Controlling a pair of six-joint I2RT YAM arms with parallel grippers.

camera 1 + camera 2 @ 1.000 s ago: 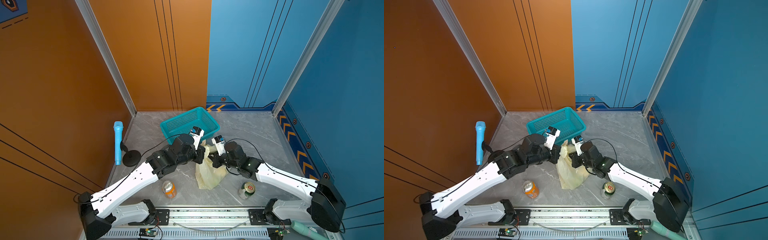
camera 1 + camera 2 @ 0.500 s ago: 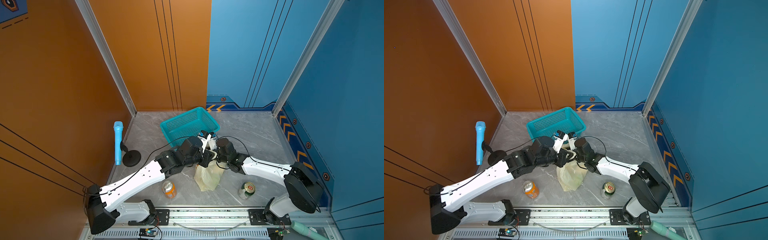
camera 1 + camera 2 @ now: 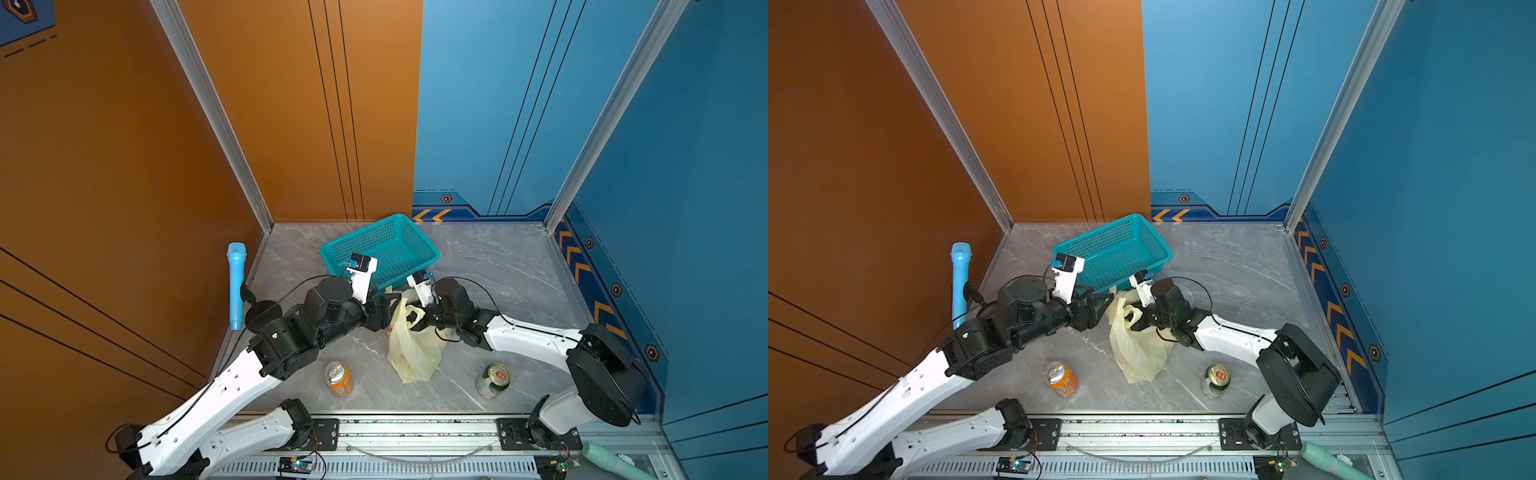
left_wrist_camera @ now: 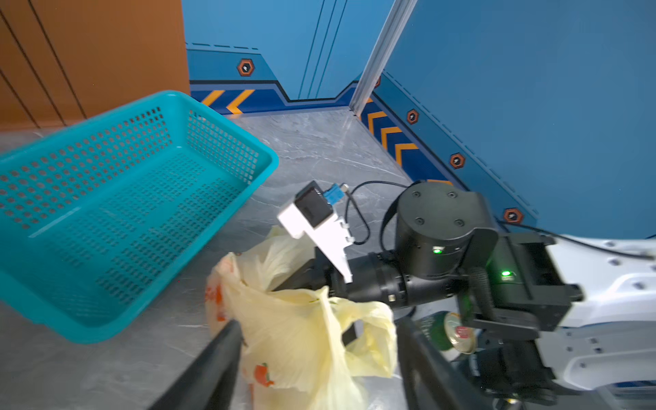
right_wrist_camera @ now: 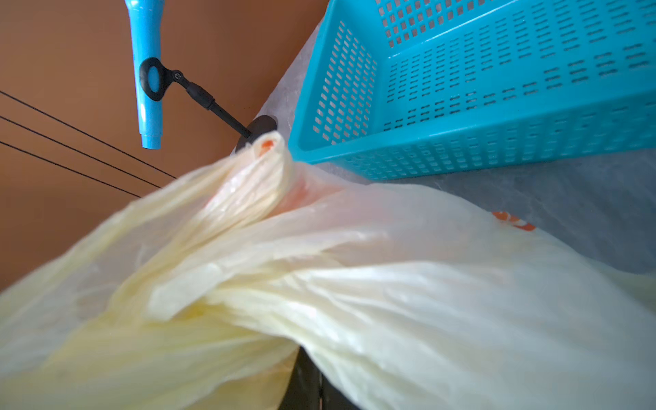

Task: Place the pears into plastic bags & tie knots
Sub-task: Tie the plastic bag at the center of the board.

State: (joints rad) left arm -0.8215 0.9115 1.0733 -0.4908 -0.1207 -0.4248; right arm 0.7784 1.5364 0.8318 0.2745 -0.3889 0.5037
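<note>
The pale-yellow plastic bag (image 3: 411,349) (image 3: 1138,353) stands slumped on the grey floor between both arms, with orange-red print on its side (image 4: 262,374). My left gripper (image 3: 392,309) (image 4: 318,324) is open just left of the bag's top. Its two dark fingers (image 4: 220,355) straddle the bag without pinching it. My right gripper (image 3: 415,319) (image 3: 1136,319) is shut on the bag's top right handle. In the right wrist view the film (image 5: 319,284) drapes over the shut jaws. The pears are hidden.
An empty teal mesh basket (image 3: 374,239) (image 4: 273,163) sits right behind the grippers. An orange can (image 3: 338,378) stands front left of the bag and a green can (image 3: 492,380) front right. A blue microphone on a stand (image 3: 236,286) is by the left wall.
My left gripper has opened, let go of the bag's top and drawn back to the left. The right gripper has stayed shut on the bag and shifted slightly to the left.
</note>
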